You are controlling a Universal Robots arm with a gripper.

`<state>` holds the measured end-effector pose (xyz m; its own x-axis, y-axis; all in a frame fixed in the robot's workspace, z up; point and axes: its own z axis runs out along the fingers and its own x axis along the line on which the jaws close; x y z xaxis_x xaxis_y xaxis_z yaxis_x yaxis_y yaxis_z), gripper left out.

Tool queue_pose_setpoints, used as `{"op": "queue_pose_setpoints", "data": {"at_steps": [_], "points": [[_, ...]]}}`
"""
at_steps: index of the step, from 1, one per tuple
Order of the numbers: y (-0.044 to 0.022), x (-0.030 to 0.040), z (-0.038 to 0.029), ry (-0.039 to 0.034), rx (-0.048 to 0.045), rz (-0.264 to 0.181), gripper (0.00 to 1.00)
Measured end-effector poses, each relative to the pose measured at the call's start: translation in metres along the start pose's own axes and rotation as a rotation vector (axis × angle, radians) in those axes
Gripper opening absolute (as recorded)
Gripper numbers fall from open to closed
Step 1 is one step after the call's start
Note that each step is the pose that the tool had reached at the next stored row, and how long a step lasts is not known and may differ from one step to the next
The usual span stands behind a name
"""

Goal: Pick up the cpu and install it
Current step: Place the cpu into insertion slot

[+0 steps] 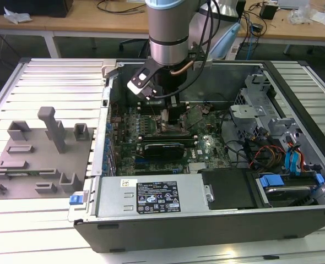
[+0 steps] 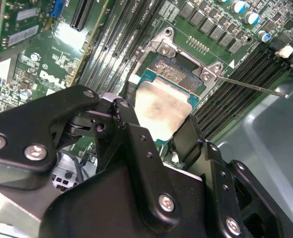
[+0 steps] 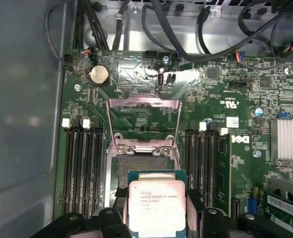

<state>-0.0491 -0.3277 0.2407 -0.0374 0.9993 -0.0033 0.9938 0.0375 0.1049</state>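
Black fingers clamped on opposite edges of the cpu, held just above the open socket.
Light, stiff and thin by the look of it, with a slick metal lid and a likely delicate underside, the chip is best taken by its side edges, as it is gripped now. Dark print crosses its lid, white lettering marks the green motherboard, and a white label sits on the power supply.

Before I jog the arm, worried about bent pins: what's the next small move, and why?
Probably a slow, short descent, checking alignment: the gripper holds the chip over the open socket, not yet seated, and part of the socket shows beyond it.
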Motion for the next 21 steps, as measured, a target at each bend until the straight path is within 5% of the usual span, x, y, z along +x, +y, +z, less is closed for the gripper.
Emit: {"op": "queue_pose_setpoints", "data": {"at_steps": [9,14,21], "points": [[-0.0013,0.0038,0.0142,-0.0039,0.0104,0.0,0.55],[-0.0021,0.0062,0.0225,-0.0035,0.027,0.001,0.55],[0.0003,0.0065,0.0325,-0.0033,0.0318,0.001,0.55]]}}
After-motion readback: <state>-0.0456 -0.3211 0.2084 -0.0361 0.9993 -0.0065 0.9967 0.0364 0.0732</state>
